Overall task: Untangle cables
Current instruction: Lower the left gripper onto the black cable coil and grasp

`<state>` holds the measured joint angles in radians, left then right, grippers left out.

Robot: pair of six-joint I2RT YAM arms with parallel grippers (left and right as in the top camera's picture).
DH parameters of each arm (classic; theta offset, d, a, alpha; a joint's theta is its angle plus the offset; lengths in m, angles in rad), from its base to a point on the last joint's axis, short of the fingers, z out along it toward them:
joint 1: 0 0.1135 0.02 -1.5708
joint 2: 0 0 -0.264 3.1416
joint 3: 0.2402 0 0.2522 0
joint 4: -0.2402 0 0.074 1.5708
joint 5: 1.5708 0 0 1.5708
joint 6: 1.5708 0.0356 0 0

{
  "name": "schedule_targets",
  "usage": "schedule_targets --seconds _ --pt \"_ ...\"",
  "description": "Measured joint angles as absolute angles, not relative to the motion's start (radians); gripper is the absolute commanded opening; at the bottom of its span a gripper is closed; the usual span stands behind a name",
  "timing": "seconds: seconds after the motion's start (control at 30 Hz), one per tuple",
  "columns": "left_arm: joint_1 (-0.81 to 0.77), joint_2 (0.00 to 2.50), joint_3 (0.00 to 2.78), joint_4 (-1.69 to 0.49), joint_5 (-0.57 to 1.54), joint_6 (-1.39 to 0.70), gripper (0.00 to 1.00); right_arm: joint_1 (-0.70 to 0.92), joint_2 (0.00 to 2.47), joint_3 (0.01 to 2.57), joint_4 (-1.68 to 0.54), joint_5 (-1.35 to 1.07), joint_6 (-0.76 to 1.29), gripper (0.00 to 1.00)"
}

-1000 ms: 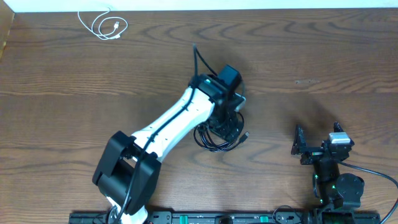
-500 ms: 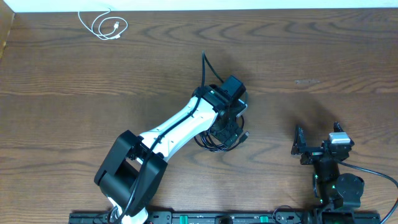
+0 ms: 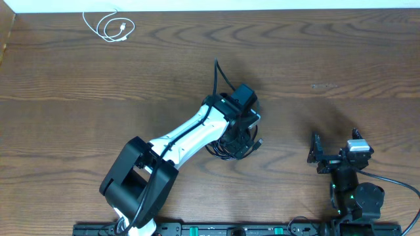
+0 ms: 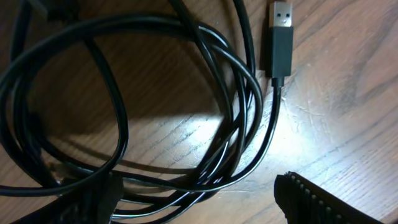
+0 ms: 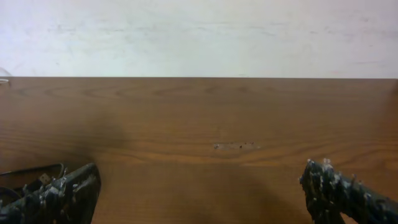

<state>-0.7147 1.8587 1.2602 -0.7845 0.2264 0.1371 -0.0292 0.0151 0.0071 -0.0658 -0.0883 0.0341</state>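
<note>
- Far left, by the back edge of the table [image 3: 79, 105], the short white cable [image 3: 110, 27] lies in a loose coil, well apart from the rest.
- Mid-table, the black cables [image 4: 155, 106] lie tangled in overlapping loops, with a USB plug [image 4: 281, 38] sticking out at the edge.
- The left gripper [image 3: 237, 139] is down over that tangle. Its jaws are spread wide with loops between them, clamping nothing.
- At the right, the right gripper [image 3: 333, 156] sits near the front edge, jaws wide apart and empty.
</note>
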Motion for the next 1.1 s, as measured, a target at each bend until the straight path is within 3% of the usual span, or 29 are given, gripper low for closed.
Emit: schedule_targets --seconds 0.8,0.93,1.03,1.1 --pt "-0.665 1.898 1.252 -0.683 0.239 0.163 0.78 -0.029 0.015 0.007 -0.066 -0.088 0.034 0.99" --pt "-0.665 1.948 1.252 -0.680 0.259 0.163 0.64 -0.029 0.015 0.007 -0.066 -0.088 0.034 0.99" --pt "-0.664 1.958 1.255 -0.675 0.265 0.170 0.60 -0.029 0.015 0.007 -0.066 -0.089 0.034 0.99" --pt "-0.663 1.960 1.255 -0.674 0.265 0.165 0.48 -0.029 0.015 0.007 -0.066 -0.088 0.034 0.99"
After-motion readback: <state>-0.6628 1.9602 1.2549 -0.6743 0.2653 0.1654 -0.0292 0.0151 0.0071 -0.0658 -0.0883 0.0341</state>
